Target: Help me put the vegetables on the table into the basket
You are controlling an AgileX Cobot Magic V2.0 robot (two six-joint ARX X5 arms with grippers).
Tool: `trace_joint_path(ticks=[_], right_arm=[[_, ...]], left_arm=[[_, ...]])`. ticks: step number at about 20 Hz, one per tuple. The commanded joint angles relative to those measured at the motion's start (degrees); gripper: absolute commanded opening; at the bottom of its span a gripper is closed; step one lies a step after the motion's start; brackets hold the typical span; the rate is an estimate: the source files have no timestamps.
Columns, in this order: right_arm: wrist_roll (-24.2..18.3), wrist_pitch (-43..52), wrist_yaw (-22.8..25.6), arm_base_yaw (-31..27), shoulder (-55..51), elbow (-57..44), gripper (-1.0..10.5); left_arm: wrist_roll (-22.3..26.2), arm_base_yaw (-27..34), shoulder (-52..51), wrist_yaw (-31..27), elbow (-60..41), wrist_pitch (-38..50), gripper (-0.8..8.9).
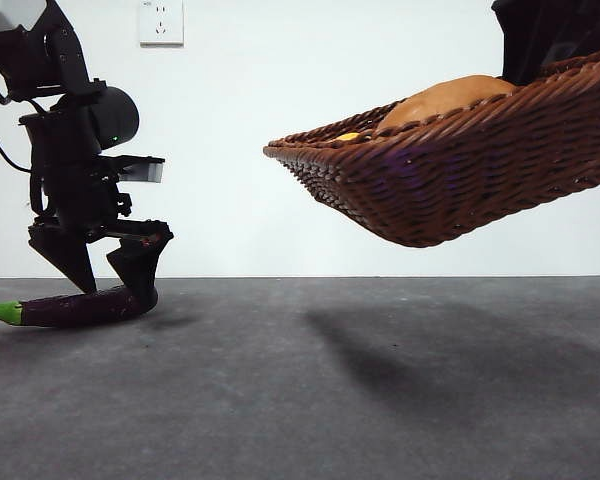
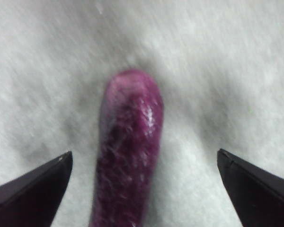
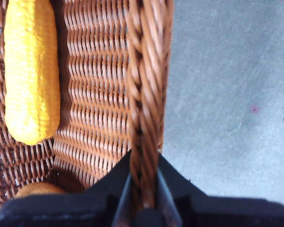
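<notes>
The dark purple eggplant (image 1: 80,307) with a green stem end lies on the grey table (image 1: 310,390) at the far left. My left gripper (image 1: 110,285) is open, its jaws straddling the eggplant's (image 2: 128,151) rounded end. My right gripper (image 3: 143,189) is shut on the braided rim of the brown wicker basket (image 1: 460,170) and holds it tilted in the air at the right. Inside the basket (image 3: 99,94) lie the tan potato (image 1: 445,98) and the yellow lumpy vegetable (image 3: 31,71), whose tip peeks over the rim (image 1: 348,136).
A white wall with a power socket (image 1: 161,22) stands behind the table. The lifted basket casts a shadow on the table at centre right (image 1: 410,350).
</notes>
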Motion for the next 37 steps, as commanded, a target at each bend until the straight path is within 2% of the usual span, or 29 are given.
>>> trace_joint_path(ticks=[1, 2, 4, 6, 9, 12, 14, 16, 19, 21, 23, 28, 31, 35, 37], right_arm=[[-0.2, 0.39, -0.66, 0.11, 0.04, -0.2, -0.1], [-0.2, 0.37, -0.66, 0.11, 0.04, -0.2, -0.1], [-0.22, 0.46, -0.66, 0.11, 0.04, -0.2, -0.1], [-0.22, 0.33, -0.66, 0.11, 0.04, -0.2, -0.1], [-0.2, 0.33, -0.66, 0.11, 0.04, -0.2, -0.1], [-0.17, 0.24, -0.66, 0.11, 0.04, -0.2, -0.1], [-0.17, 0.35, -0.63, 0.11, 0.04, -0.2, -0.1], [-0.17, 0.37, -0.63, 0.11, 0.04, -0.2, -0.1], [-0.13, 0.37, -0.63, 0.11, 0.04, -0.2, -0.1], [0.22, 0.48, -0.63, 0.11, 0.04, -0.2, -0.1], [0.5, 0.55, -0.63, 0.11, 0.04, -0.2, -0.1], [2.01, 1.27, -1.25, 0.26, 0.04, -0.2, -0.1], [2.05, 2.62, -5.03, 0.28, 0.04, -0.2, -0.1], [2.03, 2.51, -6.29, 0.28, 0.04, -0.2, -0.1], [2.01, 2.38, -6.29, 0.28, 0.04, -0.2, -0.1]], left_arm=[[-1.09, 0.66, 0.39, 0.22, -0.26, -0.31, 3.06], [-1.4, 0.72, 0.44, 0.33, -0.26, -0.42, 2.74], [-1.44, 0.9, 0.44, 0.35, -0.26, -0.37, 2.72], [-1.44, 0.98, 0.44, 0.92, -0.26, -0.81, 1.85], [-1.46, 1.29, 0.44, 1.7, -0.26, -1.14, 1.7], [-1.57, 1.36, 0.33, 2.03, -0.13, -1.29, 0.42], [-3.3, 1.36, -0.24, 2.21, 1.42, -3.52, 0.21], [-6.78, 1.36, -1.2, 6.54, 5.75, -9.51, 0.21], [-12.04, 1.36, -4.52, 17.94, 12.92, -18.14, 0.22], [-15.26, 1.07, -8.57, 25.03, 15.3, -20.48, 0.23], [-15.5, -0.11, -13.64, 29.68, 15.34, -21.9, 0.23], [-17.07, -7.91, -23.56, 33.46, 15.34, -23.85, 0.23], [-19.98, -15.12, -24.17, 33.46, 15.32, -21.81, 0.23], [-29.05, -23.26, -20.13, 32.92, 15.28, -16.09, 0.27], [-36.11, -25.42, -17.88, 32.87, 15.28, -12.2, 0.27]])
